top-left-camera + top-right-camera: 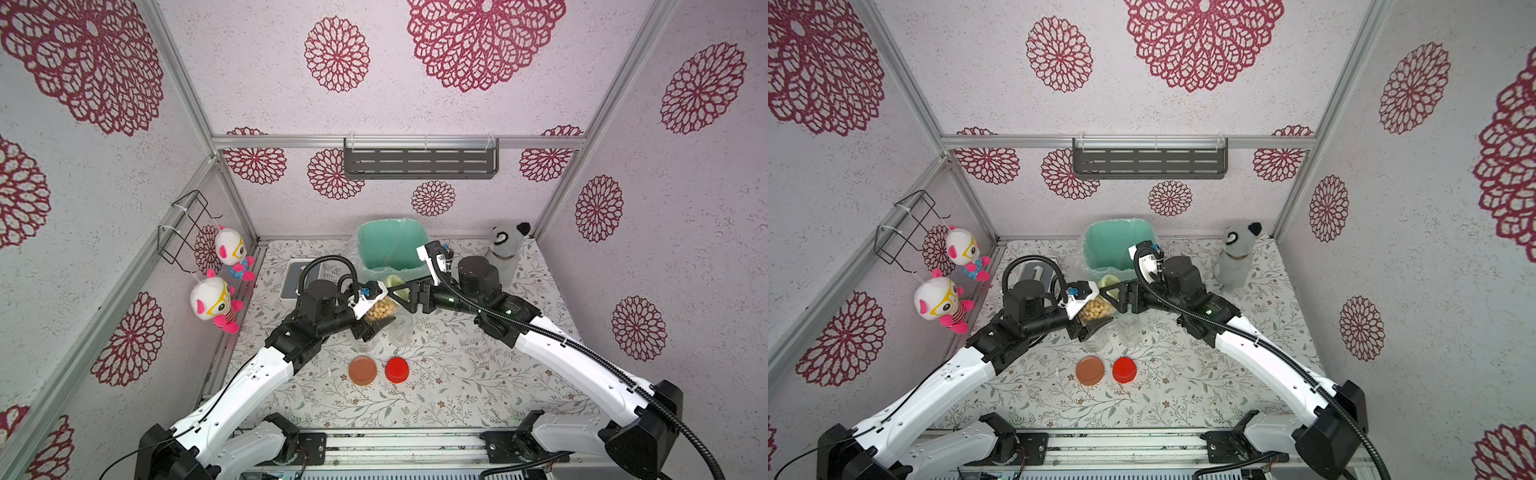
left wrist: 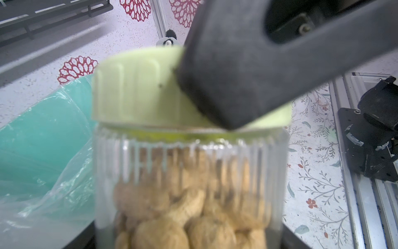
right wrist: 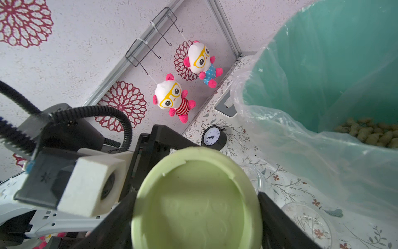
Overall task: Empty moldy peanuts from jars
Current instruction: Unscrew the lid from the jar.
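Observation:
My left gripper is shut on a clear jar full of tan moldy peanuts, held tilted above the table just in front of the mint-green bin. The jar's pale green lid is on it. My right gripper is shut on this lid, one dark finger pressing each side. Two empty lidless jars stand on the table under the grippers. In the right wrist view, peanuts lie at the bottom of the bag-lined bin.
A brown lid and a red lid lie side by side nearer the front. A grey scale and a small black clock sit left of the bin. A dog plush stands at the back right; two dolls hang on the left wall.

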### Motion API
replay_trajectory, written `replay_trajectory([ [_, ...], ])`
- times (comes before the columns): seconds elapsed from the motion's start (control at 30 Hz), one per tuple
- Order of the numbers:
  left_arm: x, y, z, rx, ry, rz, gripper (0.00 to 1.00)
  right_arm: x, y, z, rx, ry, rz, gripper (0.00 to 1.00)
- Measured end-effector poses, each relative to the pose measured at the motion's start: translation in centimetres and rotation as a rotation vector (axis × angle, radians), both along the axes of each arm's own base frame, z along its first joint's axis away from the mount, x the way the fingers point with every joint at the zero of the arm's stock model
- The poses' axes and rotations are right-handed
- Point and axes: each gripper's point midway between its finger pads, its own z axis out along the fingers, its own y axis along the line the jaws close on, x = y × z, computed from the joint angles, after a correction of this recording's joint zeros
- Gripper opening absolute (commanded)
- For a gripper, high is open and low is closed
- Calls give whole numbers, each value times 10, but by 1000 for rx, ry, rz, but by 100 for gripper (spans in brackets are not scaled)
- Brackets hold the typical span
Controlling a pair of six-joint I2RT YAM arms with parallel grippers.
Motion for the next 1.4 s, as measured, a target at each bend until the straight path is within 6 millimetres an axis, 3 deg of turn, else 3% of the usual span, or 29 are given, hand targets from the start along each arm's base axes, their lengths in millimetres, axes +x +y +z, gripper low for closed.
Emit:
replay_trajectory([
  [0.03,0,0,0,0,0,-3,0,0,-1,0,-3,-6,11,32],
  [0.1,-2,-1,0,0,0,-11,0,-1,-2,-1,-8,-16,31,3],
  [0.13,-2,-1,0,-1,1,-15,0,-2,-2,0,-10,-28,39,0],
  [0.57,-19,-15,7,-8,-24,-163,0,-31,-17,7,-80,-399,237,1],
  [0.7,-23,-17,8,-6,-24,-192,0,-35,-20,7,-99,-480,296,22],
  [0.73,-23,-18,7,-3,-18,-198,0,-36,-21,7,-108,-489,308,35],
  [0.83,-23,-19,6,2,-12,-202,0,-34,-21,6,-120,-498,329,91],
  [0.87,-23,-19,6,3,-10,-201,0,-34,-21,5,-121,-496,330,99],
  [1.23,-11,-9,4,7,24,-129,0,-22,-19,1,-72,-386,320,99],
  [1.4,-7,-11,3,13,35,-129,0,-20,-19,9,-37,-347,285,99],
])
